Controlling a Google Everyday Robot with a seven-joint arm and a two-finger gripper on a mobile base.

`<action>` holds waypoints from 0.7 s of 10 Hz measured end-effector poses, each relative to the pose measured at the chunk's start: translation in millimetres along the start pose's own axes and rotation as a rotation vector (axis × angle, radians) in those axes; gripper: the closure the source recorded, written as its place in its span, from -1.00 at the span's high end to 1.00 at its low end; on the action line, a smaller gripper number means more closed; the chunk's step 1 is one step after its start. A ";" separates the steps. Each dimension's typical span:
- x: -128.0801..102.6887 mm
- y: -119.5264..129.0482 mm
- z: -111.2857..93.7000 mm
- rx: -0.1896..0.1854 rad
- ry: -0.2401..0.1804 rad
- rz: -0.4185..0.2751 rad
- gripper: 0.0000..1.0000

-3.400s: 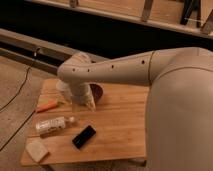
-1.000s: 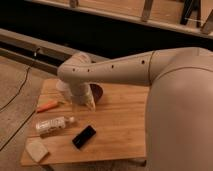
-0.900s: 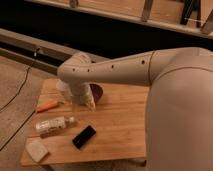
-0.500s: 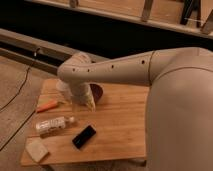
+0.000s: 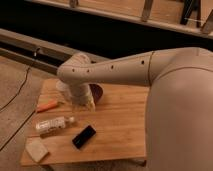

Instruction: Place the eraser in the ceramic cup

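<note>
The gripper (image 5: 84,102) remained motionless above the table (image 5: 120,120) beside the ceramic cup (image 5: 61,90), fingers apart and empty, leaving the eraser (image 5: 36,148) ungrasped at the near corner.

Cream-white tubular arm (image 5: 125,70), dark dots; pale jaws over table (image 5: 120,125).

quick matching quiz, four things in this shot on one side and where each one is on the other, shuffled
1 eraser
2 clear bottle
3 black slab
4 gripper

a well above the table, beside the dark bowl
b near left corner of the table
c on its side, just behind the eraser
d flat, right of the eraser

Pairs: 1-b, 2-c, 3-d, 4-a
</note>
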 end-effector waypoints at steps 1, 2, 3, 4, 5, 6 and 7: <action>13.0 22.7 7.9 0.007 0.012 -0.094 0.30; 30.5 47.3 22.0 0.031 0.027 -0.218 0.30; 44.6 64.0 30.6 0.041 0.044 -0.292 0.30; 57.0 79.1 39.2 0.053 0.056 -0.365 0.30; 77.9 105.2 49.8 0.059 0.078 -0.468 0.30; 93.3 121.7 56.0 0.059 0.096 -0.530 0.30; 114.1 143.8 63.1 0.056 0.120 -0.609 0.30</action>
